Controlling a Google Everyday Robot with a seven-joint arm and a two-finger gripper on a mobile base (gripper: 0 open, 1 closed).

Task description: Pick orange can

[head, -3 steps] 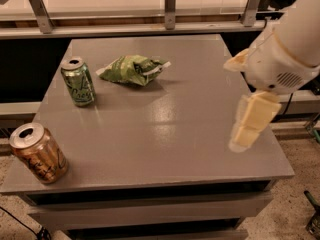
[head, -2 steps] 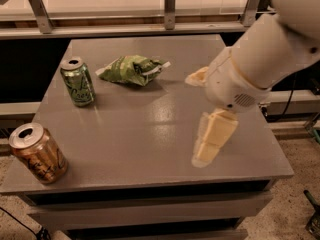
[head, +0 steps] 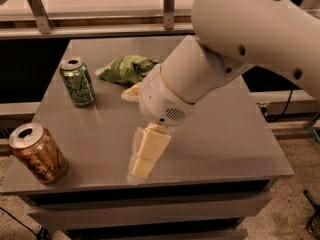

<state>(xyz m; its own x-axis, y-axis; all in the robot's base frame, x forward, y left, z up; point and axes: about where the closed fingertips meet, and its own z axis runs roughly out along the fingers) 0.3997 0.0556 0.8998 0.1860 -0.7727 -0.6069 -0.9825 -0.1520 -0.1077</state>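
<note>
Now the orange can (head: 37, 154) stands upright and untouched at the table's (head: 225, 134) 8 o'clock corner. The green can (head: 77, 81) is at its 1 o'clock and the bag (head: 129, 69) lies further off toward 2 o'clock. None of these has moved in the last second. The gripper (head: 134, 131) has: it has swung in from the 3 o'clock edge to mid-table and now hangs at the orange can's 3 o'clock, still apart from it. By my reading, the approach is under way and the grasp has not begun.

The fingers (head: 146, 154) are spread wide. One points down toward the tabletop; the other pokes out by the wrist, near the bag. They hold nothing, and I cannot tell whether the lower tip touches the surface.
</note>
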